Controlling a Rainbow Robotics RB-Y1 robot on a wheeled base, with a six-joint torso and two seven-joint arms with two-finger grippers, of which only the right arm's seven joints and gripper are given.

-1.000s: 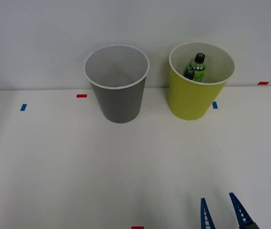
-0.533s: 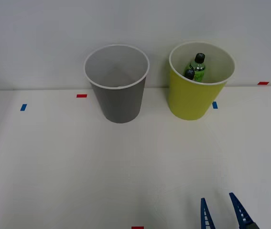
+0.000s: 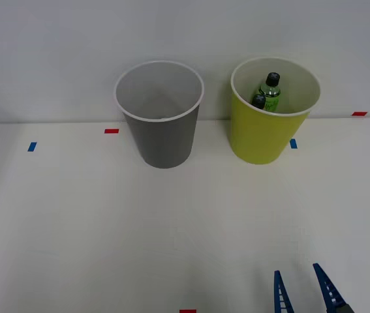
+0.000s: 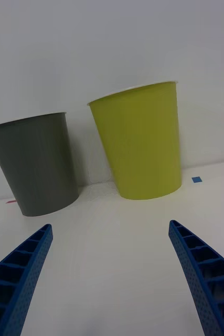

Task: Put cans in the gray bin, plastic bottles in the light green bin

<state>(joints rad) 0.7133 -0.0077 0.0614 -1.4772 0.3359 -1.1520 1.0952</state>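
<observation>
Bottles [image 3: 267, 91] inside light green bin [image 3: 263, 140], beside gray bin [image 3: 164, 140]; right gripper [image 3: 304, 290] spread wide, empty, near table's front edge.

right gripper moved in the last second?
No. In the front view the right gripper sits open at the same spot, just right of the red tape mark on the table's near edge, empty.

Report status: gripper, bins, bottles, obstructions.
Right gripper open, empty, low over table. Plastic bottles inside light green bin. Gray bin looks empty. No obstructions.
</observation>
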